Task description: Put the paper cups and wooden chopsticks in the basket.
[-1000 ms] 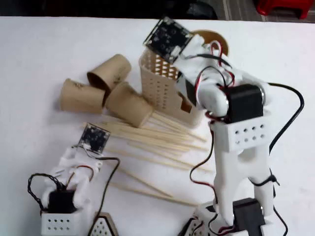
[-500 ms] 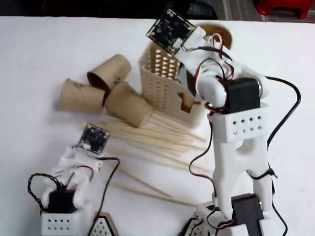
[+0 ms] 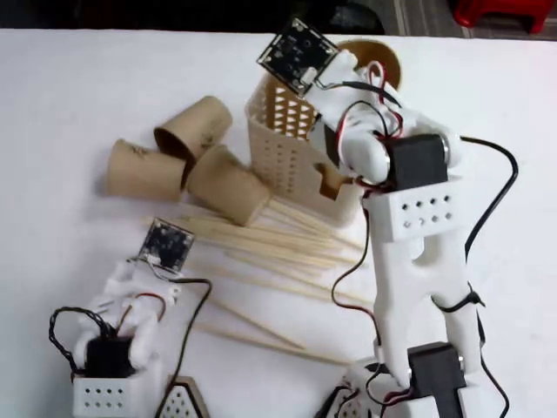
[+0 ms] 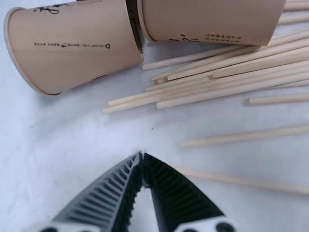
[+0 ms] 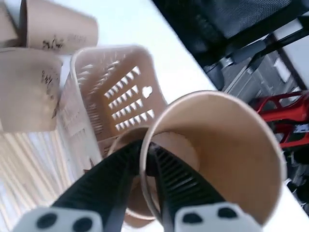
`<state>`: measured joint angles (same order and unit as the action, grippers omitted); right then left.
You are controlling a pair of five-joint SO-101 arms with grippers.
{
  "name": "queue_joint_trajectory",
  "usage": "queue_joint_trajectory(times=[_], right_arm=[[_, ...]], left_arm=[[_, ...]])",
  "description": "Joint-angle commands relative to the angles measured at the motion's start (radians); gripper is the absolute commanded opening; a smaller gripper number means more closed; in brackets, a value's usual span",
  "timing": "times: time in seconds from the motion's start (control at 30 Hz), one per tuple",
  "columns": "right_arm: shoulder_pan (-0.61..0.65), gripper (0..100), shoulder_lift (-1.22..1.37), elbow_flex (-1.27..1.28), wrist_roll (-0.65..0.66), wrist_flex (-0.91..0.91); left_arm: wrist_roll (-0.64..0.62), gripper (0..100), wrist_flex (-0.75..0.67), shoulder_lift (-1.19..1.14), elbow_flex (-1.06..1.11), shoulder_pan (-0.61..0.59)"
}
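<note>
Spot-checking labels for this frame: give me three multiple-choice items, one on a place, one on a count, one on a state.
1. Where do the wooden chopsticks lie?
A. on the table beside the basket
B. inside the basket
C. inside a cup

2. How many paper cups lie on their sides on the table?
A. one
B. three
C. five

3. The right gripper is:
A. open
B. shut on chopsticks
C. shut on the held paper cup

Answers:
1 A, they are spread over the tabletop.
2 B, three lie left of the basket.
3 C, its fingers pinch that cup's rim, one inside and one outside.
</note>
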<state>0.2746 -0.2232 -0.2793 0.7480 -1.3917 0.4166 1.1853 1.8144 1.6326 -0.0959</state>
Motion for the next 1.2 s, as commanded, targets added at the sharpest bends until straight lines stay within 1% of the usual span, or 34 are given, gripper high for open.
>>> queue_joint_trajectory(times=[0.0,0.33,0.5,0.83,0.9,1.03,1.1,1.17], right_arm=[[-0.013,1.9,-0.012,-0.002,-0.014,-0.001],[-0.004,1.9,-0.051,-0.040,-0.015,-0.090],[-0.004,2.0,-0.107,-0.058,-0.049,-0.101],[-0.005,2.3,-0.024,-0.058,-0.055,-0.116],[-0.008,5.7,-0.015,-0.058,-0.057,-0.117],[-0.004,17.1,-0.051,-0.068,-0.057,-0.166],[0.016,18.7,-0.104,-0.068,-0.057,-0.205],[0.050,17.3,-0.162,-0.063,-0.055,-0.252]], left_arm=[[0.011,3,-0.025,0.010,-0.009,-0.005],[0.011,3,-0.025,0.010,-0.009,-0.005],[0.011,3,-0.025,0.010,-0.009,-0.005],[0.011,3,-0.025,0.010,-0.009,-0.005],[0.011,3,-0.025,0.010,-0.009,-0.005],[0.011,3,-0.025,0.010,-0.009,-0.005],[0.011,3,-0.025,0.010,-0.011,-0.005],[0.011,3,-0.025,0.010,-0.012,-0.007]])
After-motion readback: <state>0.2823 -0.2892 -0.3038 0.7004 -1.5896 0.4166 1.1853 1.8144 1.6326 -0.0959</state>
